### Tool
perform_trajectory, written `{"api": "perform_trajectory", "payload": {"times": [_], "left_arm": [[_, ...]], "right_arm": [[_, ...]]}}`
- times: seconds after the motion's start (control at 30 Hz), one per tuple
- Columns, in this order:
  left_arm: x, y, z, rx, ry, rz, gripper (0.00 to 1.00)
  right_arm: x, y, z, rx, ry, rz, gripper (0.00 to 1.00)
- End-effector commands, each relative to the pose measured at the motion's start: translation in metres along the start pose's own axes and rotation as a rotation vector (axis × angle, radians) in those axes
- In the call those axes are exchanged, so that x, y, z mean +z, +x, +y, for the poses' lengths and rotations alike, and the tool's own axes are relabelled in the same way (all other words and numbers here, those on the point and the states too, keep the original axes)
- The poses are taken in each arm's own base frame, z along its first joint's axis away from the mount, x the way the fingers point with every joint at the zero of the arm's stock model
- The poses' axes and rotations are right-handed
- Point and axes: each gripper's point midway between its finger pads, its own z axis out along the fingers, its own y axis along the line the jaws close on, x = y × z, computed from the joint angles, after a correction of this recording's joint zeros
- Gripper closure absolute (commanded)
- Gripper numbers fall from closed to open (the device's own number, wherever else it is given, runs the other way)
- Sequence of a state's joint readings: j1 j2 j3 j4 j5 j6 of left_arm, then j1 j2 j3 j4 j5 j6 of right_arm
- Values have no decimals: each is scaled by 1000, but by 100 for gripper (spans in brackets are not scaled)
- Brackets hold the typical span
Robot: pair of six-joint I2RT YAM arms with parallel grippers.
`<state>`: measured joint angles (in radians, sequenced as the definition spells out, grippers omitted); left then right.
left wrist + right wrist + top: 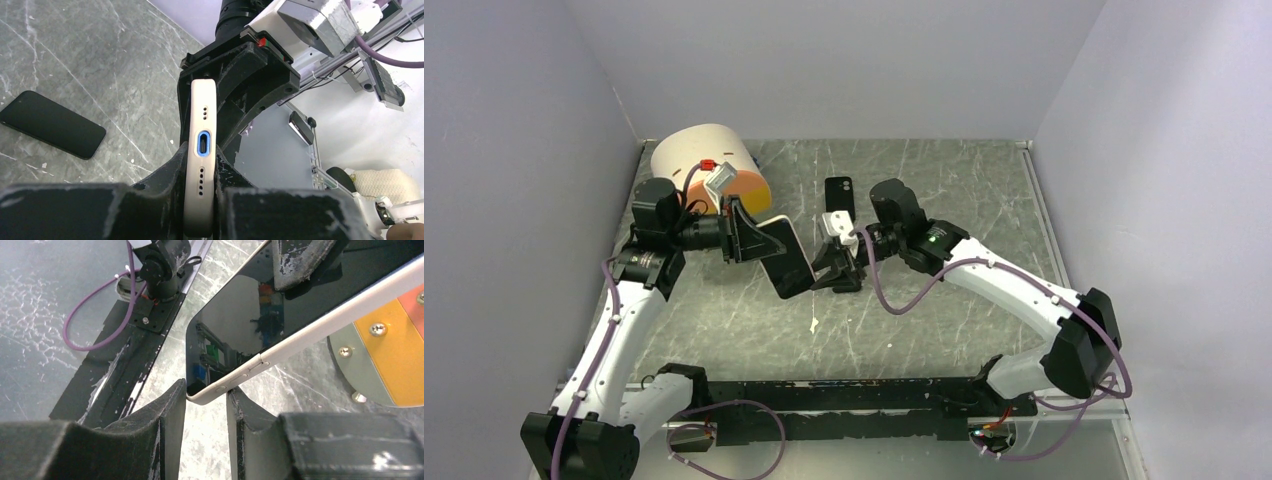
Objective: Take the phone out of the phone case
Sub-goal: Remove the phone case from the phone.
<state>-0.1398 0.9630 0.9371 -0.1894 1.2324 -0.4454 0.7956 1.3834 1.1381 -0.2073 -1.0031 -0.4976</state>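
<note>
While another black phone or cover lies flat at the far middle of the bench (944, 330), the left fingers (160, 192) clamp the phone (789, 262) aloft, its long axis running far-left to near-right with the port end toward them, and the right fingers (165, 425) narrowly straddle its near-right corner, grip undeterminable.

We're in a robot lab cell here: plain lilac walls (1124, 120) box in a grey marbled worktop (944, 190). A black mounting rail (874, 395) at six o'clock and trailing purple cables (886, 306) confirm it.
</note>
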Motion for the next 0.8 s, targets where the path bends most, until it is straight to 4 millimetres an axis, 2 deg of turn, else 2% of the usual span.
{"api": "perform_trajectory", "payload": {"times": [0.0,0.17,0.47,0.63,0.77], "left_arm": [[-2,-11,-21,22,60,12,98],[-1,-14,-19,1,58,20,97],[0,-19,-25,-16,109,24,97],[4,-17,-32,-14,141,36,97],[4,-15,-30,0,124,29,98]], "right_arm": [[-1,3,-1,-160,-38,55,98],[-3,5,2,-262,-76,101,100],[1,25,-15,-367,-96,290,100],[1,17,-30,-406,-27,302,100],[2,16,-35,-391,36,273,100]]}}
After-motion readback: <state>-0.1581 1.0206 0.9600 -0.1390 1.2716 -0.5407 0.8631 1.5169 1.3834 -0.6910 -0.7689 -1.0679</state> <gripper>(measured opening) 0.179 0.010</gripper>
